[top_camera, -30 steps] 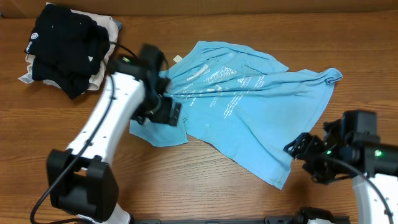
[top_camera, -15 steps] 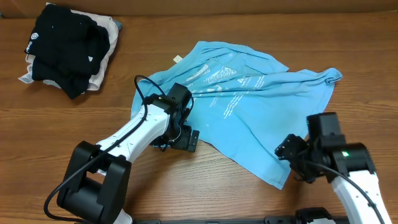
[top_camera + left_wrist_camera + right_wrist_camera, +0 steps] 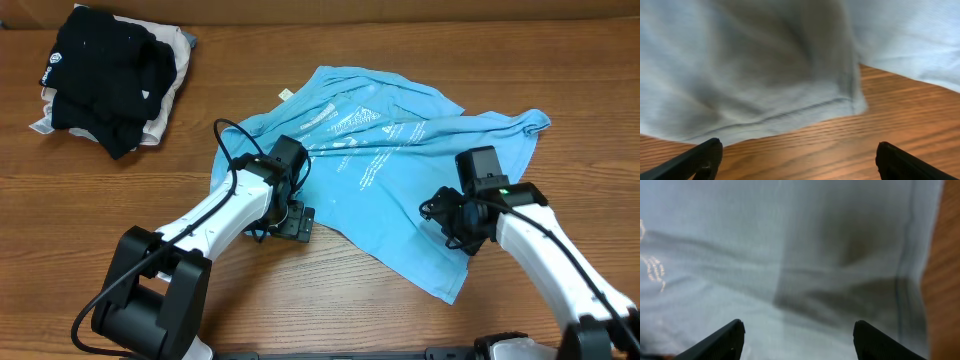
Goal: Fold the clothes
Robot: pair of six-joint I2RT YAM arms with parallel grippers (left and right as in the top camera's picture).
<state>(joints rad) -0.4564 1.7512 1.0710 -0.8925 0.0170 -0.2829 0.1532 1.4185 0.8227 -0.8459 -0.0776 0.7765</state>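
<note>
I have open table along the lower middle; the shirt fills the centre and a black pile blocks the upper left.

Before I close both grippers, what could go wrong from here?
The left gripper stands open mostly over bare table, just off a hemmed corner of the T-shirt; closing here may catch nothing. The right gripper is open over the fabric, inboard of its edge, so it could pinch a mid-panel bunch, perhaps both layers. A ridge runs across the T-shirt; folding now would likely trap it.
</note>
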